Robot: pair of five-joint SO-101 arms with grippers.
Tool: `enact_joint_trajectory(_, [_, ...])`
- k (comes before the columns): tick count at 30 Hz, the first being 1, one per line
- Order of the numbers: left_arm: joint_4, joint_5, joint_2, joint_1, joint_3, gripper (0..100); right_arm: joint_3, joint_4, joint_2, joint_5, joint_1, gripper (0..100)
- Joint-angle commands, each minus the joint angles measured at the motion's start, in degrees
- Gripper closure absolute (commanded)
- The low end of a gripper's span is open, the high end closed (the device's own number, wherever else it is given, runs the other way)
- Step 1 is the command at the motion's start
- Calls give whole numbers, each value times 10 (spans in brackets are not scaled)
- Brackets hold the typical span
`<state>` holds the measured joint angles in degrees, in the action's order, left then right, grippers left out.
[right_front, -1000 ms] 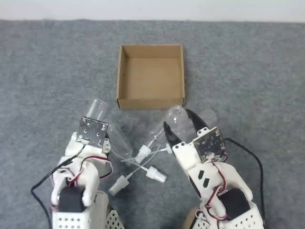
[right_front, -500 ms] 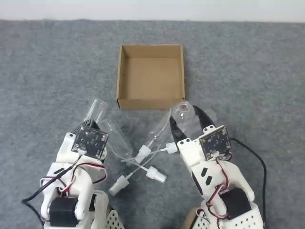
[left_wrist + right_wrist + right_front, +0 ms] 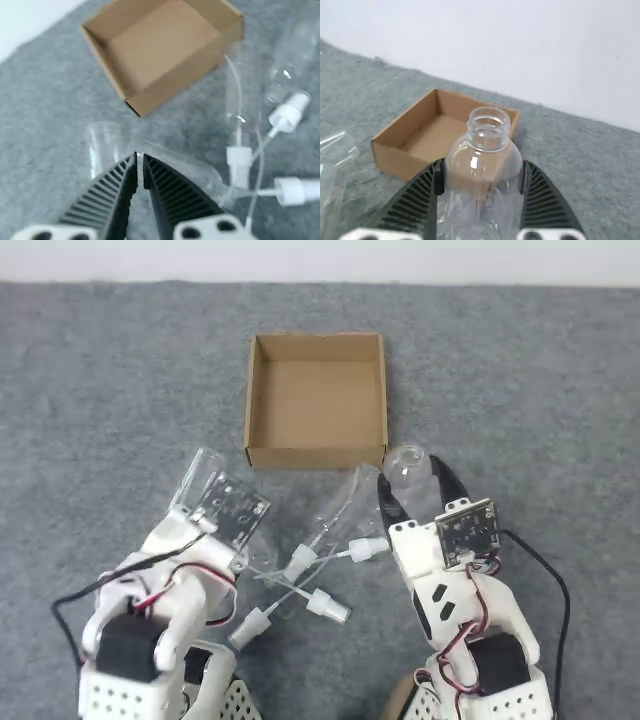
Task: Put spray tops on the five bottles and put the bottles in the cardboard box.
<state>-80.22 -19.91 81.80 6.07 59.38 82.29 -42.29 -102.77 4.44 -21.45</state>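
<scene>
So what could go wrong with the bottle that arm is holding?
1. The right gripper pinches a smooth, round clear bottle; it might slip or get squashed.
2. Its neck is open, with no spray top on, and the cardboard box is close. It could go in unfinished.
3. The spray tops lie bunched with their thin tubes crossing, so lifting one may drag others.
</scene>
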Motion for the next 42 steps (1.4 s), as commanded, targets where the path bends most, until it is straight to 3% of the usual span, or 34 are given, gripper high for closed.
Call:
enact_joint_trajectory(1, [6, -7, -51, 10, -12, 982, -5, 32, -12, 3, 36, 927])
enact_joint_trajectory(8, [12, -7, -90, 17, -5, 850, -5, 55, -12, -32, 87, 924])
enact_joint_trajectory(15, [33, 25, -184, 147, -17, 850, -10, 64, -12, -62, 138, 925])
enact_joint_trajectory(20, [63, 53, -269, 200, -51, 856, -18, 64, -12, -69, 167, 925])
enact_joint_trajectory(42, [68, 69, -618, 330, -267, 859, -15, 138, -13, -122, 334, 924])
